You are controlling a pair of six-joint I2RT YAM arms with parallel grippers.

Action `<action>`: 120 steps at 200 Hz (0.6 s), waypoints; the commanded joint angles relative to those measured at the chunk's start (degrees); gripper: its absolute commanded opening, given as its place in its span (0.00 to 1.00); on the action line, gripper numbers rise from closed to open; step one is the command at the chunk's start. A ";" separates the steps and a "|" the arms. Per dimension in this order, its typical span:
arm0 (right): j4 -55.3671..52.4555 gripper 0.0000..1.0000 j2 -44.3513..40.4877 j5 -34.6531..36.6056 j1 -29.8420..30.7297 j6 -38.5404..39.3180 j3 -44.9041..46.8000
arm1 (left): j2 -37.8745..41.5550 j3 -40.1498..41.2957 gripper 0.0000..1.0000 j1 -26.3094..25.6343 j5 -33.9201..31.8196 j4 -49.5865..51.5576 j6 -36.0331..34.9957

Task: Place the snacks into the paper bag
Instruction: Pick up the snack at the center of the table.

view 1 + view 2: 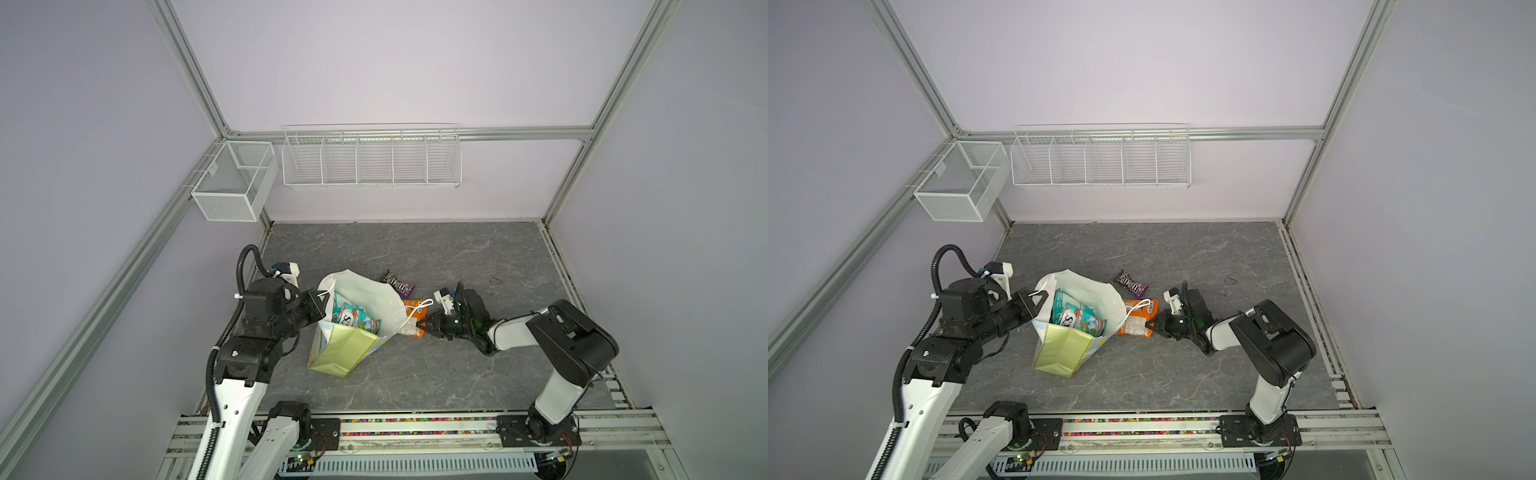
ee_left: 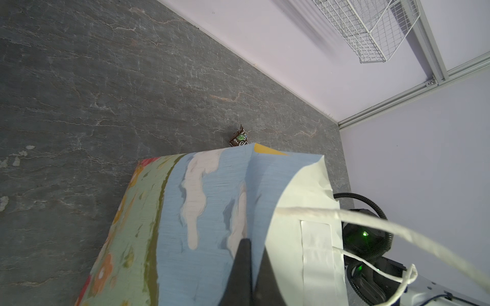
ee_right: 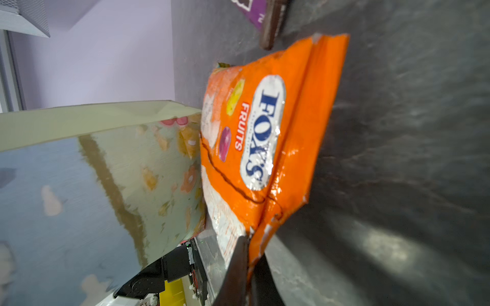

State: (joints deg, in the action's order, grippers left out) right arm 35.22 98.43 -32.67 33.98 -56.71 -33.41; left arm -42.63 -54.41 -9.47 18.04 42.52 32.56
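My right gripper (image 3: 250,246) clamped on the glossy orange FOX'S pouch (image 3: 265,132), lettering clear only in wrist view, pouch flat beside the flowered paper bag (image 1: 1063,345), long axis toward it, left gripper (image 2: 253,245) pinching the bag rim.

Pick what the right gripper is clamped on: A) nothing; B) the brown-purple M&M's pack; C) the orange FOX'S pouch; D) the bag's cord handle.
C: the right wrist view shows the right gripper shut on a corner of the orange FOX'S pouch, which lies beside the paper bag.
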 commanded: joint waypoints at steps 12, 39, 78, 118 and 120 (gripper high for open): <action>-8.01 0.07 -4.98 2.00 1.92 3.62 -2.34 | 1.14 -2.71 0.00 -0.02 1.55 -3.37 0.98; -7.98 0.07 -5.91 2.07 3.26 3.51 -2.96 | 1.55 -2.72 0.00 0.01 1.43 -3.28 1.05; -10.53 0.07 -9.31 3.42 4.68 4.65 -3.95 | 1.52 -2.80 0.00 -0.02 1.59 -3.24 1.02; -17.88 0.07 -16.73 6.57 4.96 7.45 -4.89 | 1.47 -2.99 0.00 -0.02 1.58 -3.41 1.11; -18.17 0.07 -17.01 6.67 5.02 7.63 -4.97 | 1.49 -2.92 0.00 0.03 1.61 -3.41 1.17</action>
State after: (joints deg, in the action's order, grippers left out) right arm 20.88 86.17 -28.45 38.48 -51.86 -36.10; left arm -42.30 -54.43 -9.47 18.06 42.74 32.62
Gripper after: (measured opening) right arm 0.073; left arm 0.047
